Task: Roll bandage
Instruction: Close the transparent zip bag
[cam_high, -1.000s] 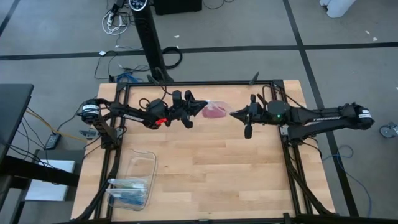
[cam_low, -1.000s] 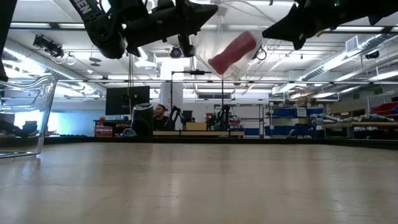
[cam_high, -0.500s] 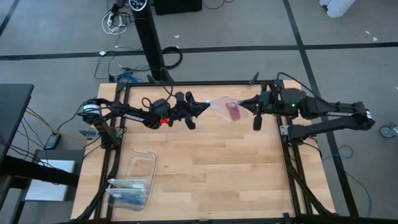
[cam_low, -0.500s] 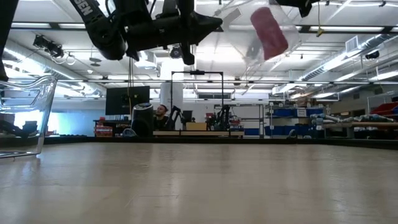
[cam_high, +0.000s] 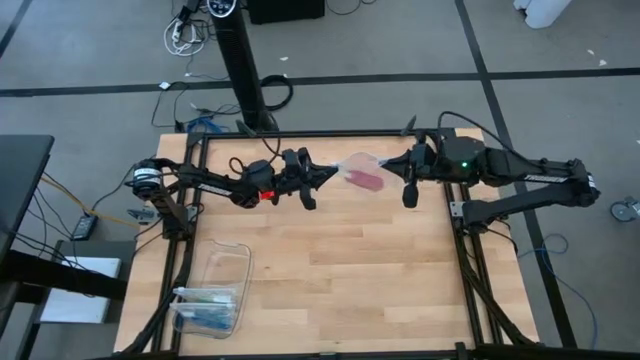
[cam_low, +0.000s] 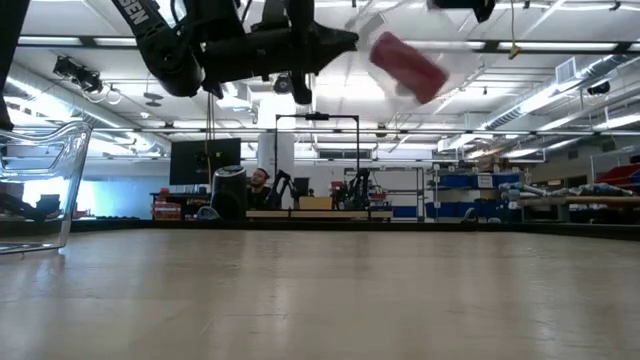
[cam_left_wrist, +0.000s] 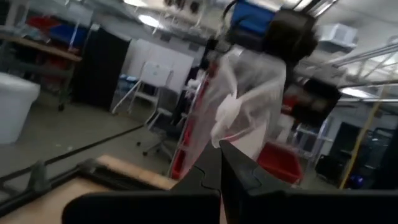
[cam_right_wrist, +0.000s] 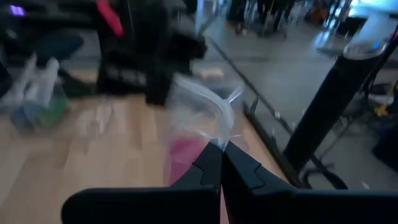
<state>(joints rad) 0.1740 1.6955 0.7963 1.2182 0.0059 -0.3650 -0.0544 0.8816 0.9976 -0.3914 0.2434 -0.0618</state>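
My left gripper (cam_high: 331, 173) and right gripper (cam_high: 392, 163) are each clenched on an edge of the clear plastic bag (cam_high: 357, 166), stretched between them high above the table (cam_high: 380, 270), with the pink bandage (cam_high: 367, 181) rolled up inside.

Bright overhead lighting; wrist views seemingly motion-blurred.

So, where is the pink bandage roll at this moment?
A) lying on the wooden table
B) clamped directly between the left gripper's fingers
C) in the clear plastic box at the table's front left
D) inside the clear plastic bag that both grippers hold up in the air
D: the bandage shows pink through the clear plastic bag, which hangs above the table between the left gripper and the right gripper, each shut on an edge of it.
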